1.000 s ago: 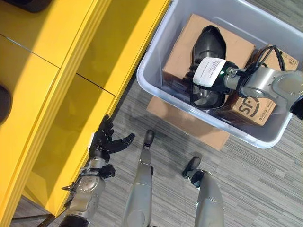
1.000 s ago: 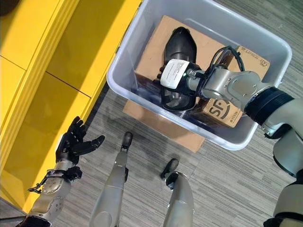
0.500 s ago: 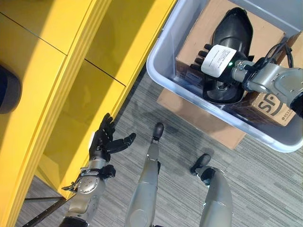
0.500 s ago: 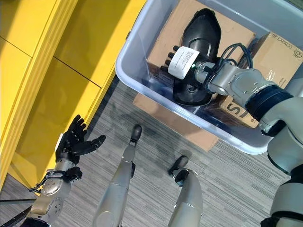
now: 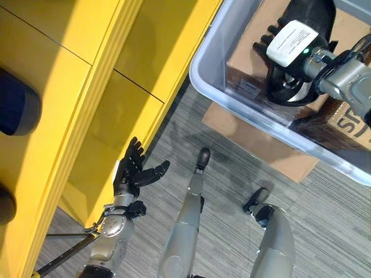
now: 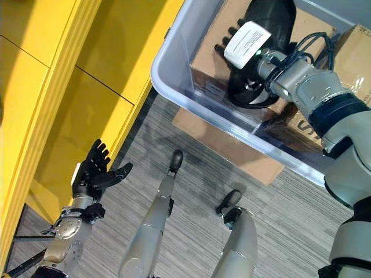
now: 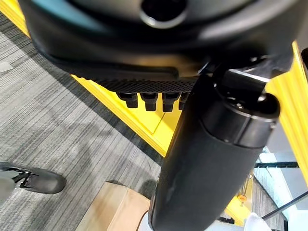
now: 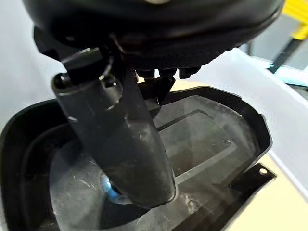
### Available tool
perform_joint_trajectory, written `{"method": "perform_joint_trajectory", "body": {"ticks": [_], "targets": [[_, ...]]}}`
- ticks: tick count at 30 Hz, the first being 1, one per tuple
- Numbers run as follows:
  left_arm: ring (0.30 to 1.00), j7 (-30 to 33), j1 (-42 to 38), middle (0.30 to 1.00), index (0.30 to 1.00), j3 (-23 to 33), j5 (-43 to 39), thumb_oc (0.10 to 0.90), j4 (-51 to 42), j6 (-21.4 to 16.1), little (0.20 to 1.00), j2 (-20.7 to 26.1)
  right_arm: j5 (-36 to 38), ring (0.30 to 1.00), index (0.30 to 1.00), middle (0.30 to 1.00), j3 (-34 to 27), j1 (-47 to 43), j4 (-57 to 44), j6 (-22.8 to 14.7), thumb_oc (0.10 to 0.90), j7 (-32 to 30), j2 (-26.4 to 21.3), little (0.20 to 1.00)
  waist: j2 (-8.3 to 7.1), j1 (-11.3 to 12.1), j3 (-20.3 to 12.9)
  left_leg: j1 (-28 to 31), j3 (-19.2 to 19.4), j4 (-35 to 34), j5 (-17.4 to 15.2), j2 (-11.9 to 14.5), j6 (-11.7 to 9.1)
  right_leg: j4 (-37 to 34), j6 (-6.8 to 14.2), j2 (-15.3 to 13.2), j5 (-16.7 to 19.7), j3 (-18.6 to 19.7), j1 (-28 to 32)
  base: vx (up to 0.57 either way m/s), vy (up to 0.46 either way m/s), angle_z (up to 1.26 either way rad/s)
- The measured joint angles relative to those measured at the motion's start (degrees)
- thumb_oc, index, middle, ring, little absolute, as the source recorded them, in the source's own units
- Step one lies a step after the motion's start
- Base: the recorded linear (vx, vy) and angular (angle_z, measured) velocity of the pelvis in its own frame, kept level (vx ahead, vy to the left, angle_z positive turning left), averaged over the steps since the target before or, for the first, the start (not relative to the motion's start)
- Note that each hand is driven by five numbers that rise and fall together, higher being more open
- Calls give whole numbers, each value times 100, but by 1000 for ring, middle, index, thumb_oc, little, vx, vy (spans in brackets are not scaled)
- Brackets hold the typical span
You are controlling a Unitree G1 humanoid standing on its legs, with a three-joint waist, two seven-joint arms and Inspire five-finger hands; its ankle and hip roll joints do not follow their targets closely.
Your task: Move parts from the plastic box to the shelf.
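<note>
Black part (image 6: 264, 35) in the plastic box (image 6: 191, 110), at one o'clock.
Right hand (image 6: 246, 43) sits open on it, thumb inside; left hand (image 6: 95, 174), fingers spread, beside the yellow shelf (image 6: 69, 87).

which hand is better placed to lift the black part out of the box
Right. The right hand already sits on the black part in the plastic box; the left hand hangs open by the yellow shelf.
</note>
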Motion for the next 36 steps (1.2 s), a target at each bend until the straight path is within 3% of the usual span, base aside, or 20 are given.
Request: {"method": "perform_joint_trajectory", "body": {"ticks": [7,12,20,23,28,30,36], "targets": [[1000,17,-14,1000,1000,-5,-4,900,-22,-25,1000,1,736,1000,1000,1000,-917,0,972,366,900,-325,407,1000,11,5,6,-2,-2,-2,20,-20,-17,9,2,-10,1,-6,0,-2,37,1],[1000,27,-25,1000,1000,-6,-4,900,-45,-25,1000,19,1233,1000,1000,1000,-1124,1,1075,513,900,-441,457,1000,12,-6,6,-1,5,2,46,-23,-55,3,5,-23,3,1,0,-4,28,0],[1000,144,-52,1000,1000,-54,-8,900,-55,-30,1000,21,1822,1000,1000,1000,-1474,-4,1157,615,900,-632,924,1000,12,-43,6,8,-1,18,70,-21,-88,1,7,3,7,5,3,-4,12,0],[1000,220,-75,1000,1000,-65,-15,900,-53,-31,1000,22,1933,1000,1000,1000,-1451,-11,564,563,900,-648,979,1000,12,-125,6,40,0,19,85,-10,-108,6,17,24,34,7,45,-33,11,0],[1000,229,-117,1000,1000,-63,-61,900,-54,-60,1000,23,1924,1000,1000,1000,-1175,-69,-532,563,900,-657,646,1000,11,-188,6,108,-1,38,110,9,-106,-55,29,64,99,19,148,-51,13,-1],[1000,237,-111,1000,1000,-59,-61,900,-29,-74,1000,22,1856,1000,1000,1000,-978,-103,-1547,463,900,-637,197,1000,5,-317,6,104,-14,5,86,12,-71,-106,34,72,122,23,148,-18,-1,-1],[1000,231,-61,1000,1000,-57,-61,900,-36,-88,1000,22,1673,1000,1000,1000,-870,-177,-2307,306,900,-587,-80,1000,-42,-503,14,97,50,-2,88,96,-54,-280,25,186,264,53,155,-18,6,-10]]}}
